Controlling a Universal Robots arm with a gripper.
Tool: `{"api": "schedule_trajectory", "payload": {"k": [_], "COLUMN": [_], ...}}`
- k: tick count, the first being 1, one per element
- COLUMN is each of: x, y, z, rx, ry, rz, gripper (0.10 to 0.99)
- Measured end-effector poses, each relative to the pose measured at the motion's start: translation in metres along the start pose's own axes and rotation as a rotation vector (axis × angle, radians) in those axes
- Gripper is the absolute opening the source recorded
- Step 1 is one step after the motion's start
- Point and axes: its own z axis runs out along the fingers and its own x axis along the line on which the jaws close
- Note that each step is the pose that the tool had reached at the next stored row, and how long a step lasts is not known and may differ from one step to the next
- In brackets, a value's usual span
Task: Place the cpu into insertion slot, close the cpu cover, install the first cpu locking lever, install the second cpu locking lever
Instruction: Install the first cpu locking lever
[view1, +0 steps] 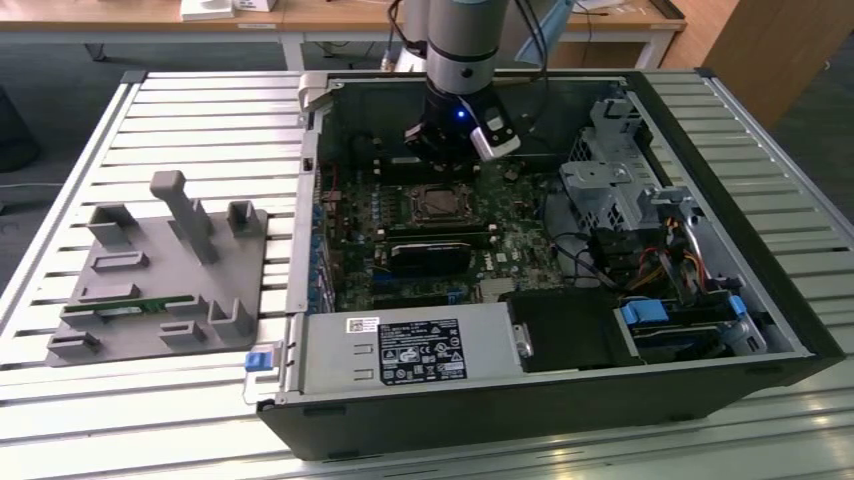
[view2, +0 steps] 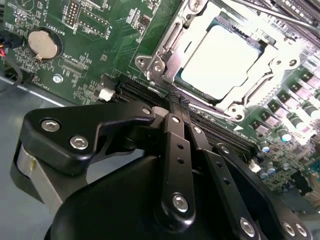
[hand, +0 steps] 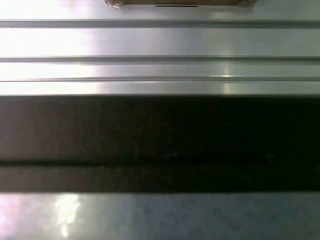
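The cpu (view2: 220, 60), a pale silver square, lies in the insertion slot (view1: 438, 203) on the green motherboard inside the open computer case. The silver cpu cover (view2: 167, 40) lies flat around the chip's edges. Thin metal lever rods (view2: 265, 10) run along the socket's far side. My gripper (view2: 178, 102) hovers just beside the socket with its two black fingers (view2: 175, 145) pressed together and nothing between them. In the exterior view the gripper (view1: 447, 158) hangs over the board just behind the socket.
A black card (view1: 434, 252) sits beside the socket, with long black slots (view2: 145, 95) and a coin battery (view2: 44, 44) near the fingers. Case walls (view1: 314, 150), a drive cage (view1: 614, 190) and the power supply (view1: 407, 350) surround the board. A grey fixture (view1: 160, 270) stands on the slatted table.
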Motion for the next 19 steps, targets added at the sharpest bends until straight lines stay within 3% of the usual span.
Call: {"api": "schedule_trajectory", "payload": {"k": [9,16,19], "x": [-0.0003,0.0,0.0], "y": [0.0004,0.0018,0.0031], "z": [-0.0022,0.0031,0.005], "rx": [0.002,0.05,0.053], "ry": [-0.0002,-0.0007,-0.0009], "rz": [0.0,-0.001,-0.001], "gripper": [0.106,0.106,0.106]}}
